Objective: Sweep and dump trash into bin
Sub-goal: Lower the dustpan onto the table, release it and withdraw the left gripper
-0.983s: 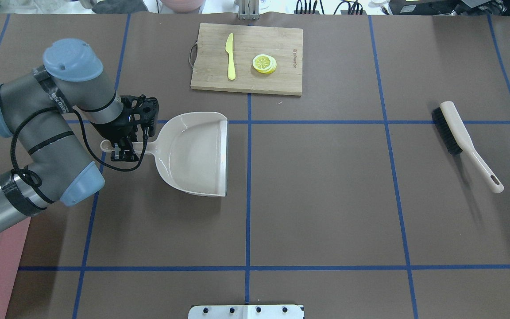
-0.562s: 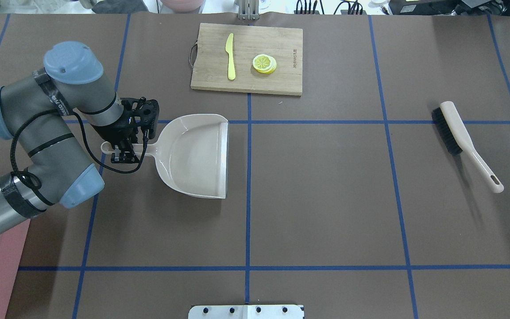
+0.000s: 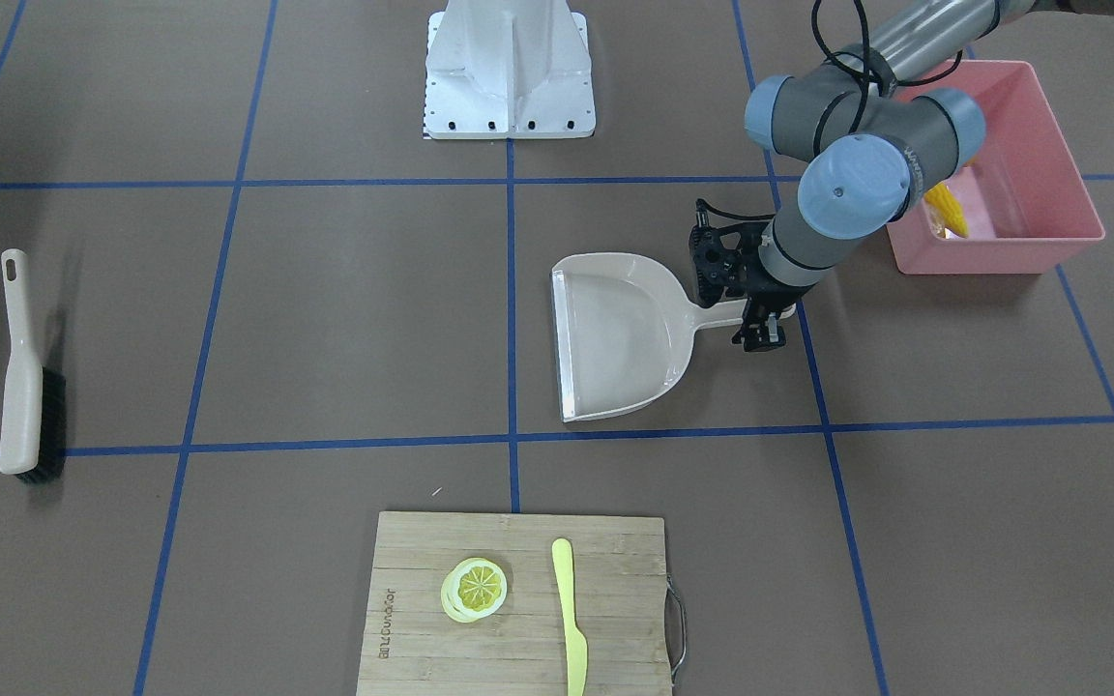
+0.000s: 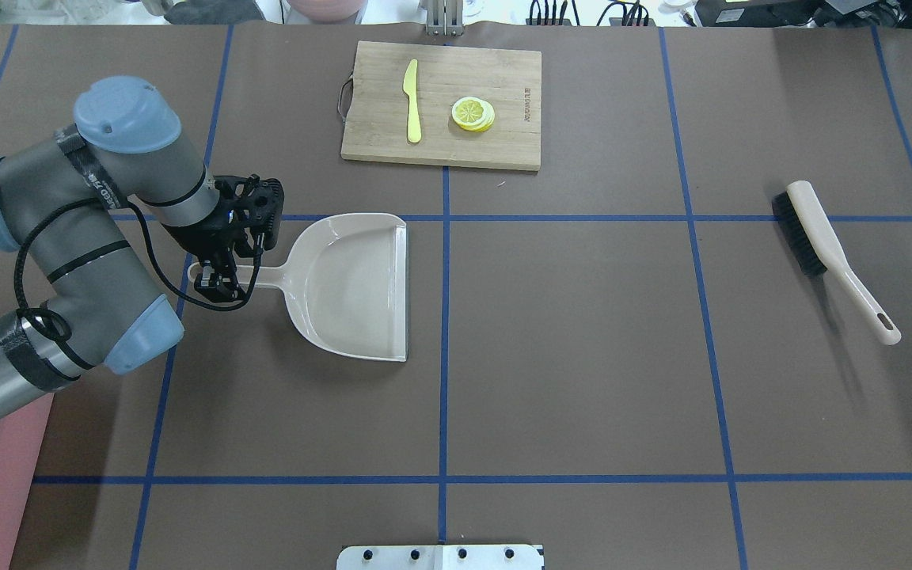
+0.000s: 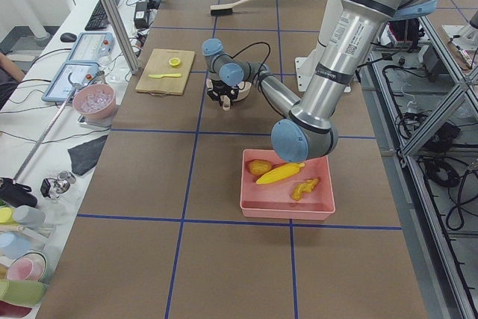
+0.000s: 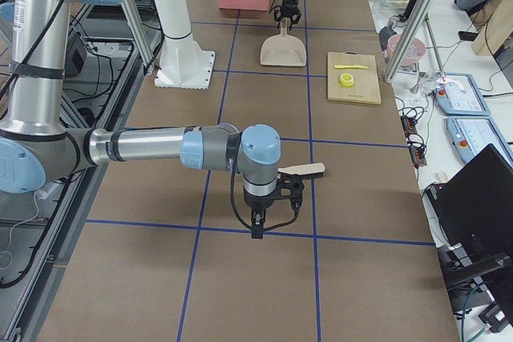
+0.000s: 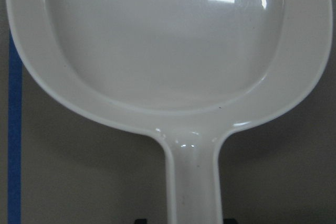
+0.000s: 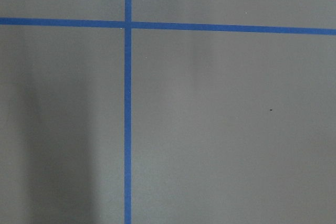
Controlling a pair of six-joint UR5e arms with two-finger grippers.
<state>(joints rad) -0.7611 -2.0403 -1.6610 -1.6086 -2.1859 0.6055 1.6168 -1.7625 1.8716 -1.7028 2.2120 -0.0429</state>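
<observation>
The pink bin point(image 3: 997, 253) stands at the table's near-left corner; it also shows in the exterior left view point(image 5: 287, 211). In it lie the yellow corn cob point(image 5: 280, 173), the brown potato point(image 5: 260, 167) and the tan ginger root point(image 5: 306, 187). The corn point(image 3: 944, 208) shows partly behind my left arm. My left gripper point(image 4: 214, 277) is opening around the handle of the empty beige dustpan point(image 4: 353, 285), which lies flat on the table point(image 7: 168, 40). My right gripper point(image 6: 258, 226) hangs over bare table beside the brush; I cannot tell whether it is open.
A beige brush point(image 4: 820, 237) with black bristles lies at the right. A wooden cutting board point(image 4: 503, 142) at the far middle holds a pale yellow knife point(image 4: 412, 103) and a lemon slice point(image 4: 473, 113). The robot's base plate point(image 3: 509, 106) is at the near edge.
My left gripper has opened wider around the dustpan's handle, and the pan has settled lower and flatter on the table. The brush and board have not moved.
</observation>
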